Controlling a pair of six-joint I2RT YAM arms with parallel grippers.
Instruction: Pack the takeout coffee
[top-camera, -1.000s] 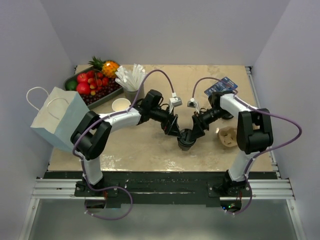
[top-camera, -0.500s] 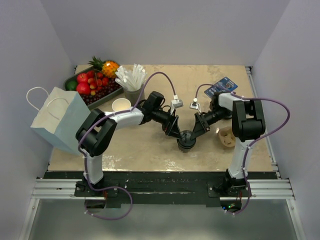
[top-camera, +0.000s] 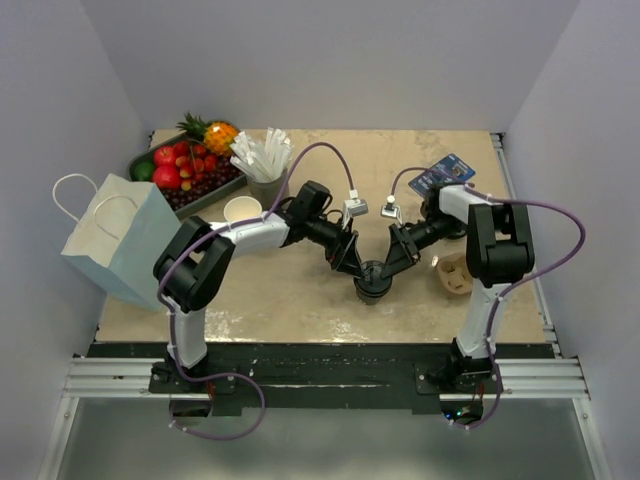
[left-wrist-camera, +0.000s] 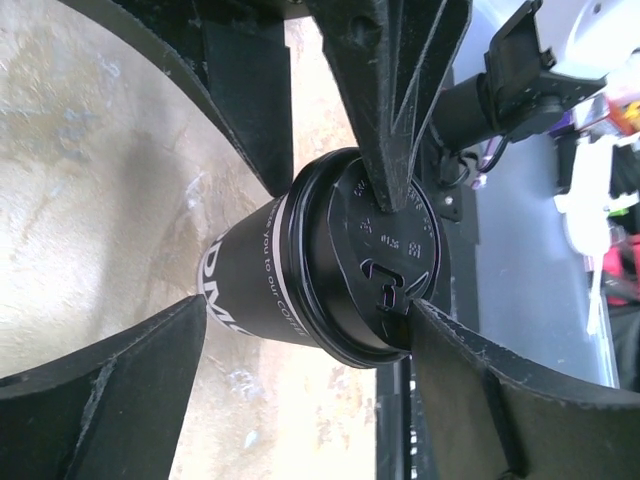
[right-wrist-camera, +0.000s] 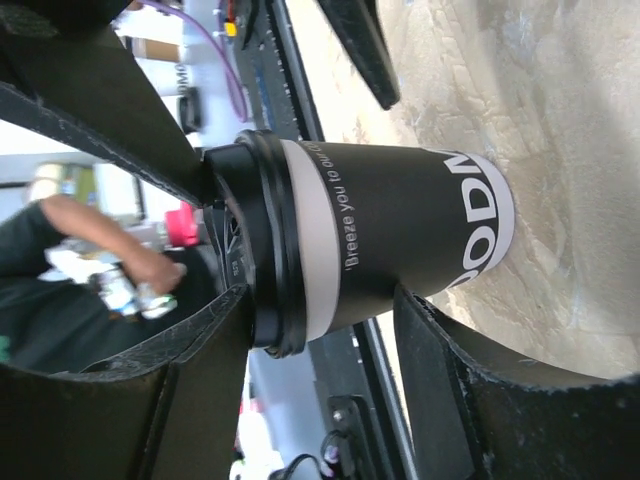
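Observation:
The takeout coffee (top-camera: 372, 281), a dark cup with white lettering and a black lid, stands upright on the table between both grippers. My left gripper (top-camera: 353, 267) reaches it from the left and my right gripper (top-camera: 392, 261) from the right. In the left wrist view the cup (left-wrist-camera: 260, 280) sits between my open left gripper (left-wrist-camera: 310, 305): one fingertip (left-wrist-camera: 440, 330) touches the lid's rim, the other stays just off the cup's base. In the right wrist view my right gripper (right-wrist-camera: 322, 292) straddles the cup (right-wrist-camera: 400, 220), one finger (right-wrist-camera: 200, 340) against the lid, the other against the lower wall.
A light blue paper bag (top-camera: 110, 235) stands at the left edge. A fruit tray (top-camera: 150, 158), a grey cup of white sticks (top-camera: 265, 170) and a lidless cup stack (top-camera: 242, 209) are at the back left. A blue packet (top-camera: 441, 172) and a tan item (top-camera: 456, 274) lie at the right.
The right arm's elbow has swung in toward the back. Both grippers have stayed at the cup, which has shifted only slightly.

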